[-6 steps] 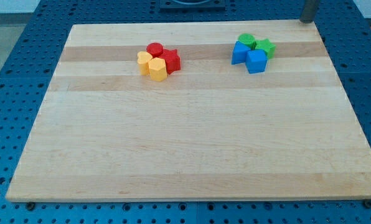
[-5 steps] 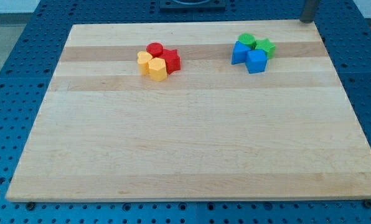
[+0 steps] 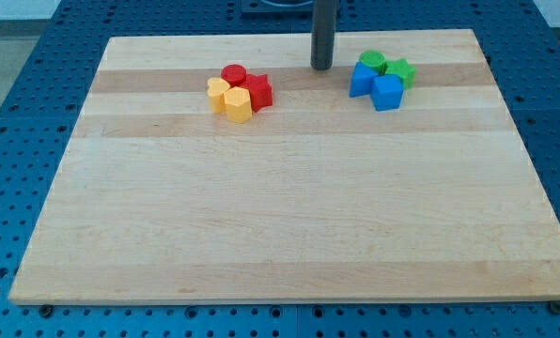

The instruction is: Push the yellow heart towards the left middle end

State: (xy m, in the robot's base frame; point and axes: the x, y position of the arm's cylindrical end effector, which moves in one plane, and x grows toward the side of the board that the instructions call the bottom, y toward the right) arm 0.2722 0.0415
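Note:
The yellow heart (image 3: 218, 90) lies at the upper left of the wooden board (image 3: 289, 216), at the left end of a tight cluster. A yellow hexagon-like block (image 3: 238, 103) touches it on its lower right. A red cylinder (image 3: 233, 74) and a red star (image 3: 256, 90) sit just behind and to the right. My tip (image 3: 321, 67) stands on the board to the right of this cluster, apart from it, between it and the blue and green blocks.
A second cluster sits at the upper right: a green cylinder (image 3: 373, 62), a green star (image 3: 400, 71), a blue block (image 3: 361, 81) and a blue cube (image 3: 387, 92). Blue pegboard (image 3: 17, 113) surrounds the board.
My rod has moved from the board's upper right corner leftward to a spot between the two clusters. No block has moved.

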